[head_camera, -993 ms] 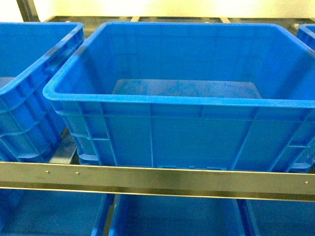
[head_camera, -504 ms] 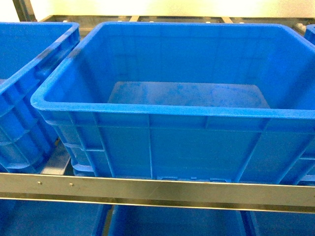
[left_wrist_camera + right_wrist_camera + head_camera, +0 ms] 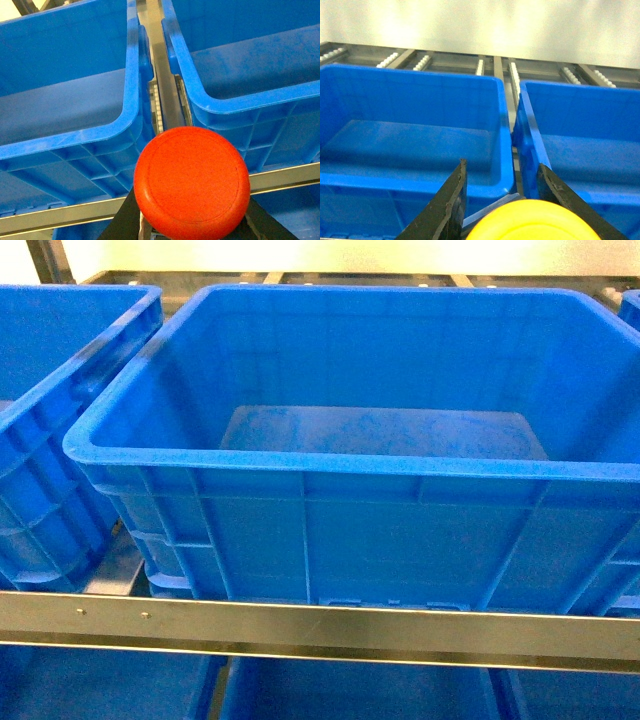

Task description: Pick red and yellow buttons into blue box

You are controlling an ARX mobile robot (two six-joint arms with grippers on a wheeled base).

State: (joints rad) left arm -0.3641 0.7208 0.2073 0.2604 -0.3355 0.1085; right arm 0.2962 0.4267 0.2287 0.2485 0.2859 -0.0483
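A: Where are the buttons?
B: The left gripper [image 3: 190,235] clamps the red button [image 3: 192,187] before the shelf rail [image 3: 285,177]. The right gripper [image 3: 502,200] grips the yellow button [image 3: 532,222], facing the blue box [image 3: 330,455], whose floor lies bare.

1. The blue box [image 3: 330,465], a deep, bright blue plastic crate with a thick rolled rim and ribbed outer walls, stands upright and open-topped on a rack, its scuffed floor bare.
2. The red button [image 3: 192,181] shows its round domed cap facing the left wrist camera, in front of the blue box's near left corner and over the gap beside it; the body beneath the cap is hidden.
3. The yellow button [image 3: 532,221] shows only the upper arc of its cap at the bottom of the right wrist view, in front of the blue box's near right corner.
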